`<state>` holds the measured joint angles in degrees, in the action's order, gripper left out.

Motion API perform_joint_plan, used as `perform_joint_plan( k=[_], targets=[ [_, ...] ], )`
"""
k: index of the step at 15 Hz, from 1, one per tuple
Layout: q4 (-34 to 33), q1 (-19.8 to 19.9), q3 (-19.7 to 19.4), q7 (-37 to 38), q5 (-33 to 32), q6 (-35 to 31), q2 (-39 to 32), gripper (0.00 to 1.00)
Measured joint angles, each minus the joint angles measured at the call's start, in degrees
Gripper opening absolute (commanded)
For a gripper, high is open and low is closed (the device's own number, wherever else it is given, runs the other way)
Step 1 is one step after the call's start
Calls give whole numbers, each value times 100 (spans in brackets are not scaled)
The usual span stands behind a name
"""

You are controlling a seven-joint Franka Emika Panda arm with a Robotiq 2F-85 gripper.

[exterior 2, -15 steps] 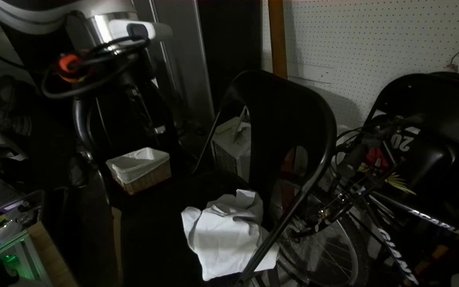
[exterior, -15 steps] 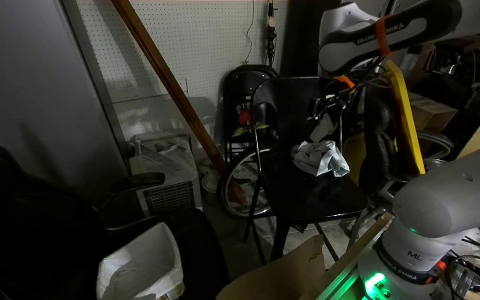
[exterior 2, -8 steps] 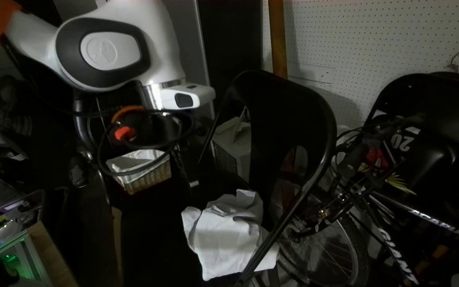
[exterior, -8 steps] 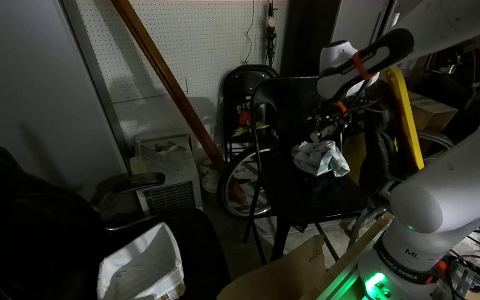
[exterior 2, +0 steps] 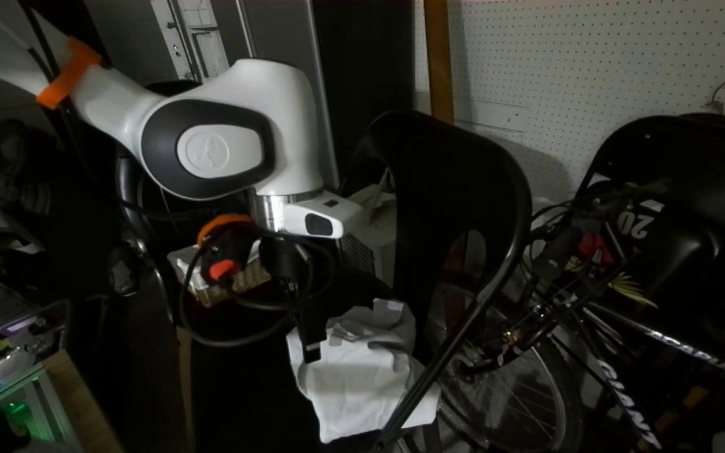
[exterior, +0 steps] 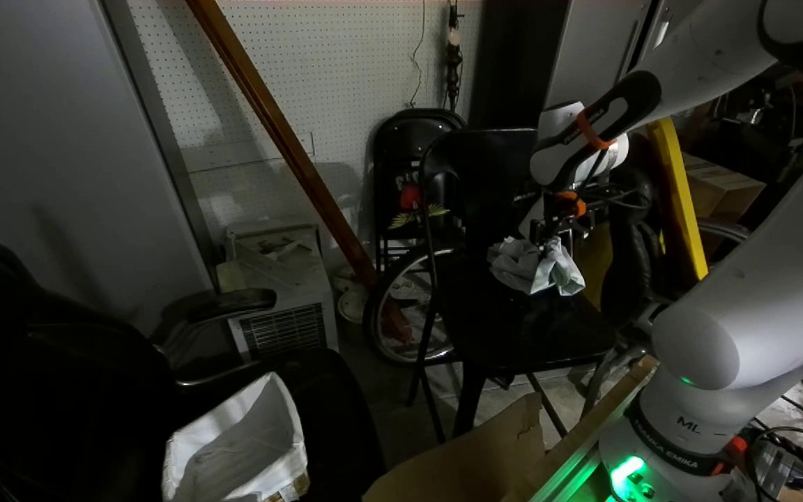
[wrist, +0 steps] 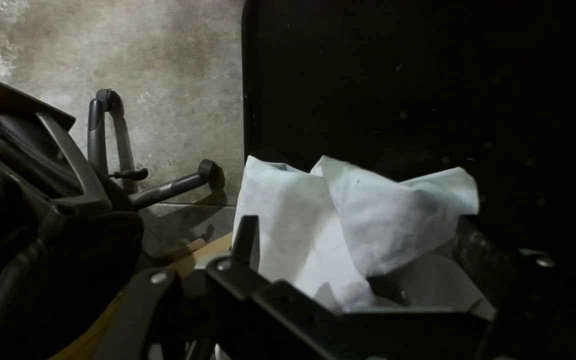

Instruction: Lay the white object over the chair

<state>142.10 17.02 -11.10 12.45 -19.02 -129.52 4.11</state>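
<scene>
The white cloth point(exterior: 530, 268) lies crumpled on the seat of the black chair point(exterior: 513, 341), towards its back. In an exterior view the cloth point(exterior 2: 362, 384) shows beside the upright chair back point(exterior 2: 457, 170). My gripper point(exterior: 560, 233) points down over the cloth; in an exterior view one dark finger point(exterior 2: 312, 349) overlaps the cloth's near edge. In the wrist view the fingers point(wrist: 358, 222) are wide apart, with folds of the cloth point(wrist: 308, 220) below and between them. The dark seat point(wrist: 368, 90) fills the upper right. Whether the fingertips touch the cloth cannot be told.
A white-lined wicker basket point(exterior: 234, 446) sits on a black office chair point(exterior: 332, 397). A bicycle point(exterior 2: 526, 377) and folded black chairs point(exterior 2: 683, 170) stand behind the chair. A yellow board point(exterior: 677, 199) and a cardboard sheet point(exterior: 478, 453) are near the arm.
My arm and gripper have come down from above the chair to the cloth. The cloth and the chair have not moved.
</scene>
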Motion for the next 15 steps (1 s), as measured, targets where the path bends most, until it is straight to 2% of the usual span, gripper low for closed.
perform_joint_plan(
  k=[8, 15],
  targets=[
    [-48, -69, -105, -1537, 1232, -120, -156, 100],
    [-50, -82, -120, -2039, 1387, -122, -237, 100]
  ],
)
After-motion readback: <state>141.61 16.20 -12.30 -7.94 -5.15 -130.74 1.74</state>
